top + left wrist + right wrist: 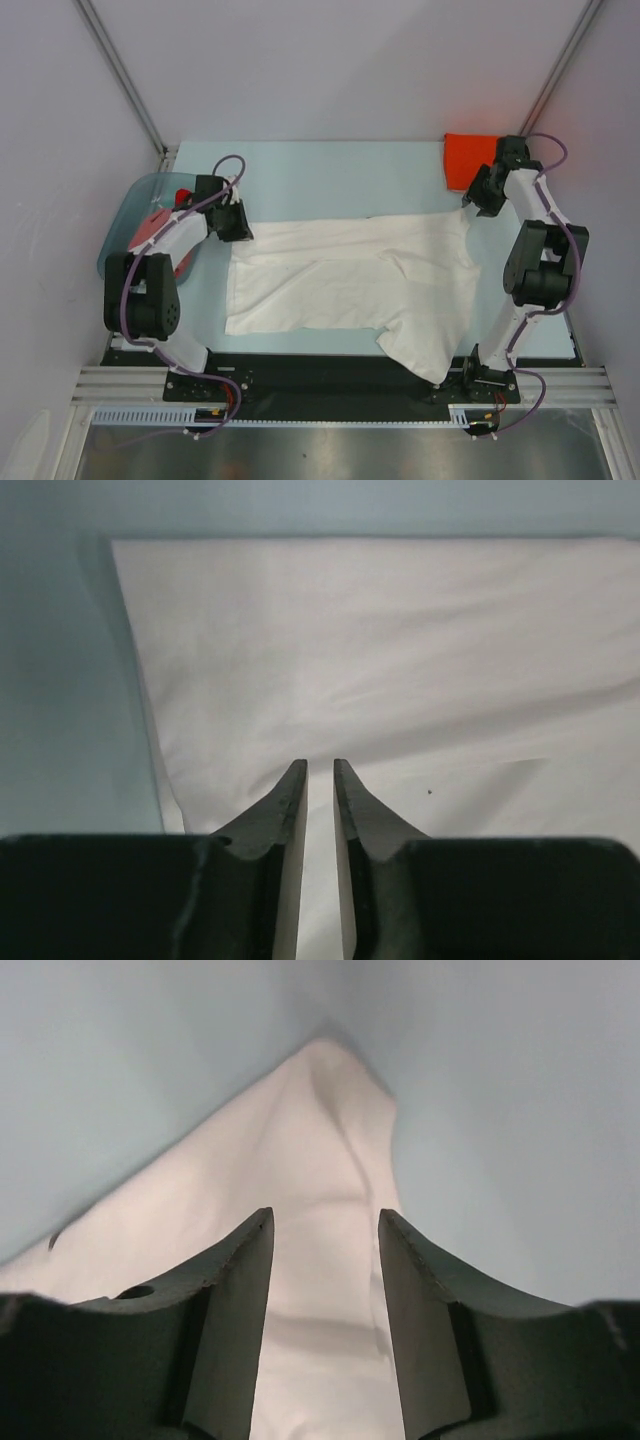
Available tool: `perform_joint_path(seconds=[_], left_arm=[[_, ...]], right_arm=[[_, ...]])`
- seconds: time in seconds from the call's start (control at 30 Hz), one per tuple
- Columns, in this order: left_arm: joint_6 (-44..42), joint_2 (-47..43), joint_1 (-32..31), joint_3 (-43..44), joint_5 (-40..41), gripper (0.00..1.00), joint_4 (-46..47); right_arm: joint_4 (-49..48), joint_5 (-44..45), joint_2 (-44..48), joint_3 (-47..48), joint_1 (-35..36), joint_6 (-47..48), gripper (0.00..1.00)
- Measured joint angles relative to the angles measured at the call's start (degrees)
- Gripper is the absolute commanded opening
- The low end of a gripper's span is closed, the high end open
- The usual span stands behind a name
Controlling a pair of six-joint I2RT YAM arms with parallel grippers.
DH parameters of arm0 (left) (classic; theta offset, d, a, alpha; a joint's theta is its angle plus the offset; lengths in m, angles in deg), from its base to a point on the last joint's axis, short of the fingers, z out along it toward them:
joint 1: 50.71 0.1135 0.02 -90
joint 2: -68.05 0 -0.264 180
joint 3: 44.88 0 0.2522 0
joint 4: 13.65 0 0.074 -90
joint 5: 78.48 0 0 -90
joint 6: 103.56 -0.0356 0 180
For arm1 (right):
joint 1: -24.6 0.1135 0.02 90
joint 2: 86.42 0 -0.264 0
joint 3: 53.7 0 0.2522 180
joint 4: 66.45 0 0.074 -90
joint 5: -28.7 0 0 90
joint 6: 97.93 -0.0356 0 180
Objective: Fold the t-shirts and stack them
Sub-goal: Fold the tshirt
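A large white t-shirt point(350, 285) lies spread flat across the middle of the table, with one sleeve hanging toward the near edge. My left gripper point(238, 225) is at its far left corner. In the left wrist view the gripper point(320, 763) is over the white cloth point(400, 650), its jaws apart by only a narrow gap, and nothing shows pinched between them. My right gripper point(475, 200) is at the shirt's far right corner. In the right wrist view it point(325, 1212) is open over the pointed cloth tip point(330, 1120). A folded orange-red t-shirt point(466, 158) lies at the back right.
A blue-grey basin point(122, 215) stands at the left table edge, and red and pink cloth point(155, 225) shows inside it behind the left arm. The pale blue table top point(330, 175) runs behind the white shirt. Grey walls close in the back and sides.
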Motion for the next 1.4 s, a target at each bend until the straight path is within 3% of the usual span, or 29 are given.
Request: perform_joint_path(seconds=[0.07, 0.13, 0.27, 0.37, 0.5, 0.7, 0.87, 1.1, 1.27, 1.4], left_arm=[[0.11, 1.79, 0.11, -2.03, 0.22, 0.09, 0.63], [0.48, 4.20, 0.46, -3.76, 0.96, 0.06, 0.72], [2.16, 6.51, 1.73, -6.60, 1.57, 0.00, 1.22], [3.41, 5.77, 2.03, -7.85, 1.51, 0.01, 2.54], [4.15, 2.60, 2.03, -11.47, 2.40, 0.15, 4.17], [4.31, -2.36, 2.01, -12.52, 3.32, 0.23, 0.94], [4.20, -8.66, 2.01, -12.46, 4.07, 0.24, -0.13], [3.76, -9.27, 2.01, -12.39, 3.69, 0.26, -0.42], [3.06, -5.60, 2.01, -9.66, 2.86, 0.41, -0.76], [3.34, -5.70, 2.01, -9.11, 2.95, 0.60, -1.51]], right_arm=[[0.55, -1.33, 3.61, -2.47, 1.57, 0.09, 0.46], [0.44, -4.50, 6.73, -5.01, 3.67, 0.07, 0.43], [-1.70, -11.56, 10.58, -11.45, 8.63, -0.04, 0.29], [-3.04, -17.29, 10.91, -16.22, 12.90, 0.02, 0.26], [-4.20, -21.81, 10.97, -22.51, 16.87, 0.20, 0.33], [-2.14, -20.17, 12.72, -24.85, 21.59, 2.82, 0.44], [-0.57, -13.81, 16.22, -24.85, 25.42, 5.38, 0.47], [1.18, -6.71, 16.63, -25.11, 30.42, 7.19, 0.48], [1.33, -3.21, 16.26, -25.14, 31.10, 6.56, 0.52], [1.44, -2.01, 16.04, -24.96, 27.71, 5.20, 0.56]])
